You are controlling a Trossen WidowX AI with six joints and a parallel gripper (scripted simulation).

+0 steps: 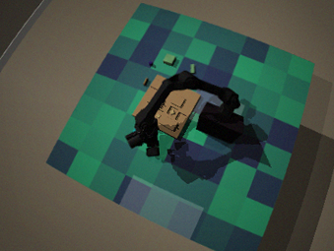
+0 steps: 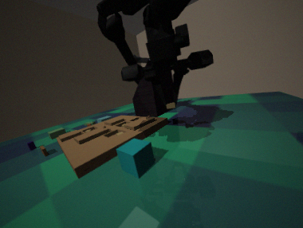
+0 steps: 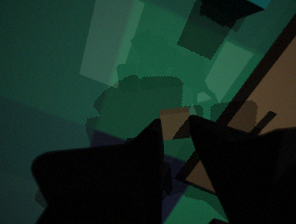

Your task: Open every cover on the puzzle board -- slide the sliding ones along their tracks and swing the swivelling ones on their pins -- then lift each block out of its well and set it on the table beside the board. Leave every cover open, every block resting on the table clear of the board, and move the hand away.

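The tan puzzle board (image 1: 188, 99) (image 2: 83, 160) (image 3: 281, 87) lies flat, with slots and recesses on top; the cover positions are too dark and small to tell. My gripper (image 3: 174, 123) is shut on a small tan block (image 3: 173, 120) (image 2: 171, 105), held above the mat beyond the board's edge. A teal cube (image 2: 135, 157) (image 3: 262, 3) stands on the mat beside the board. A larger pale green block (image 1: 169, 59) (image 2: 57, 133), a small purple block (image 1: 151, 64) (image 2: 31, 146), a brown block (image 1: 145, 82) (image 2: 44, 151) and a small light green block (image 1: 193, 68) lie beyond the board's far side.
A light blue block (image 2: 104, 119) lies behind the board. The arm's dark base (image 1: 221, 123) stands close to one side of the board, and the arm arches over the board. A checkered mat (image 1: 97, 178) (image 2: 239, 159) lies under everything.
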